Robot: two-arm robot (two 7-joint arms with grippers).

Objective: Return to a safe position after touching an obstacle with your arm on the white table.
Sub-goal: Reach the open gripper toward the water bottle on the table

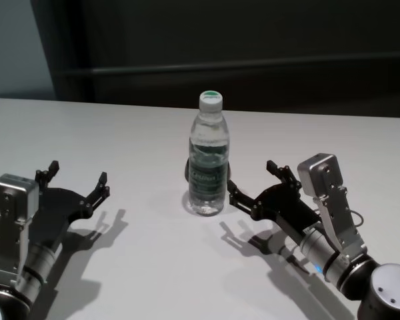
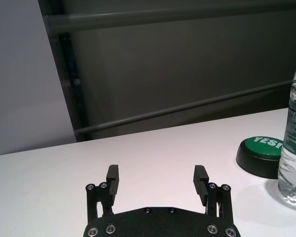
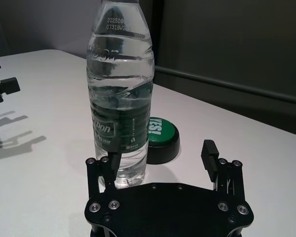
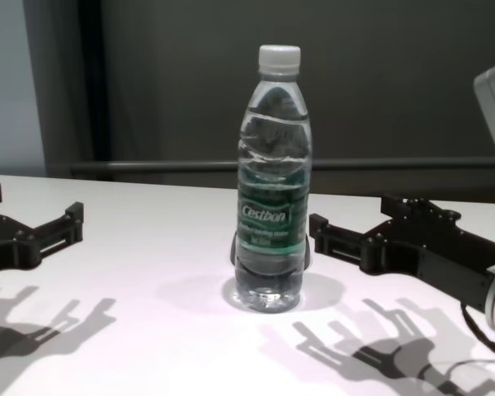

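Observation:
The obstacle, a clear water bottle (image 1: 208,157) with a white cap and a green Cestbon label, stands upright in the middle of the white table (image 1: 120,133). My right gripper (image 1: 252,177) hovers low just right of it, open and holding nothing. One of its fingers (image 3: 113,163) is very close to the bottle's (image 3: 121,94) lower side; whether they touch I cannot tell. My left gripper (image 1: 77,175) is open too, well to the bottle's left. The chest view shows the bottle (image 4: 272,181) between the right gripper (image 4: 353,214) and the left gripper (image 4: 33,202).
A green push button (image 3: 160,136) on a black base sits on the table right behind the bottle. It also shows in the left wrist view as a green button (image 2: 259,155) beside the bottle (image 2: 293,138). A dark wall with a rail runs behind the table's far edge.

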